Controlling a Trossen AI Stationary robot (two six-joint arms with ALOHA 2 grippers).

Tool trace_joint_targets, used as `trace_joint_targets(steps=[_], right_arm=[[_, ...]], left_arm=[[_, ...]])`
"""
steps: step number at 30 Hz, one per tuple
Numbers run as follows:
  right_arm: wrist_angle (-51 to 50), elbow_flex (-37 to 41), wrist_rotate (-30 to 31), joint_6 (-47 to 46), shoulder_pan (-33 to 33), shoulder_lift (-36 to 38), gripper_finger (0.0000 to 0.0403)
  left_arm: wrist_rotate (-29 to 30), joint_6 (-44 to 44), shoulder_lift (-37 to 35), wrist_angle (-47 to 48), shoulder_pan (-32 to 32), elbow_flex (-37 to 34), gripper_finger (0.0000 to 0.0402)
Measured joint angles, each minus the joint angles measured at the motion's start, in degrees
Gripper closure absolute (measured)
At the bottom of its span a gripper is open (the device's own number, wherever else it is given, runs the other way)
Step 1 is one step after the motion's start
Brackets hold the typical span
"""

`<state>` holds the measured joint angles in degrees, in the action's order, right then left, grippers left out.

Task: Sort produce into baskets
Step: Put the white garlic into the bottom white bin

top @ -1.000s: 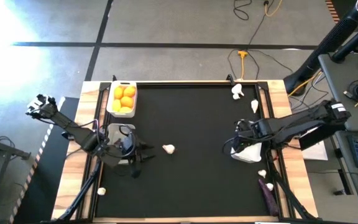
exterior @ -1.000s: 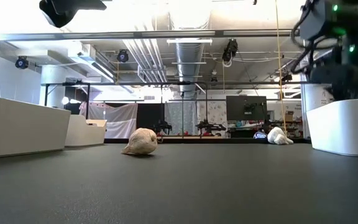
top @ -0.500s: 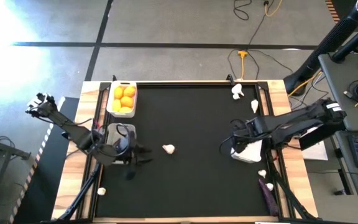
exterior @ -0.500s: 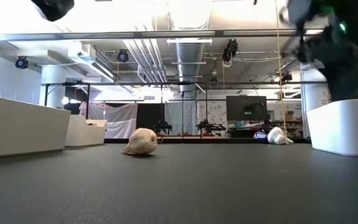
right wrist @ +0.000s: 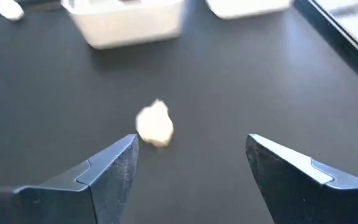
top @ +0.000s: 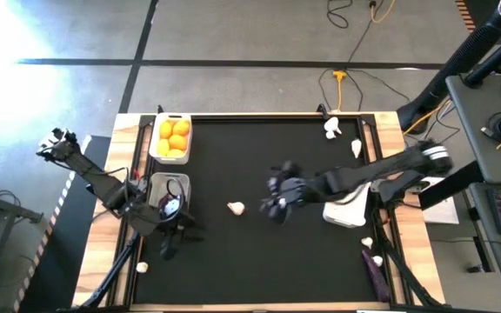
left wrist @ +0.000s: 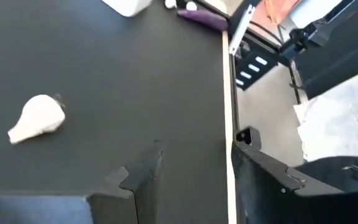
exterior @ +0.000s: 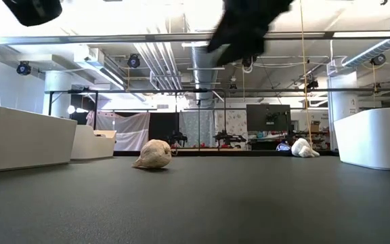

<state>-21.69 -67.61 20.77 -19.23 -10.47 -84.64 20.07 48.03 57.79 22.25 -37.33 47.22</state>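
Note:
A white garlic bulb (top: 236, 208) lies on the black mat mid-table; it also shows as the bulb (right wrist: 155, 126) and the bulb (exterior: 153, 154). My right gripper (top: 275, 205) hovers just to its right, open, with nothing between its fingers (right wrist: 191, 163). My left gripper (top: 172, 242) hangs open and empty at the left, near a white basket (top: 168, 195) that looks empty. Behind that one, another basket (top: 170, 137) holds yellow-orange citrus. A third basket (top: 348, 210) stands at the right.
Loose garlic bulbs lie at the far right (top: 332, 129), (top: 356, 147), the near right (top: 366, 242) and the near left (top: 142, 267). A purple eggplant (top: 374, 264) lies at the near right corner. Wooden rails frame the mat (top: 259, 269).
My right gripper has left the right basket, risen and swept quickly toward the table's left, ending beside the middle garlic bulb. My left gripper has swung a little toward the near edge and turned. The produce has stayed put.

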Motion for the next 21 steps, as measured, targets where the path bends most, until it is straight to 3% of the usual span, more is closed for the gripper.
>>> trace_joint_targets(steps=[4,11,21], right_arm=[[9.3,-3.6,-2.2,3.3,1.1,-10.1,0.0093],[9.7,-11.0,-6.4,3.4,2.4,-24.5,0.0053],[9.6,-16.1,-7.2,-0.3,3.0,-34.0,0.0082]], left_arm=[[1.6,2.1,0.1,0.0,-2.0,0.0,0.0233],[7.6,5.7,1.4,0.1,-5.2,0.0,0.0233],[9.1,8.1,3.9,0.1,-5.9,-0.1,0.0233]])
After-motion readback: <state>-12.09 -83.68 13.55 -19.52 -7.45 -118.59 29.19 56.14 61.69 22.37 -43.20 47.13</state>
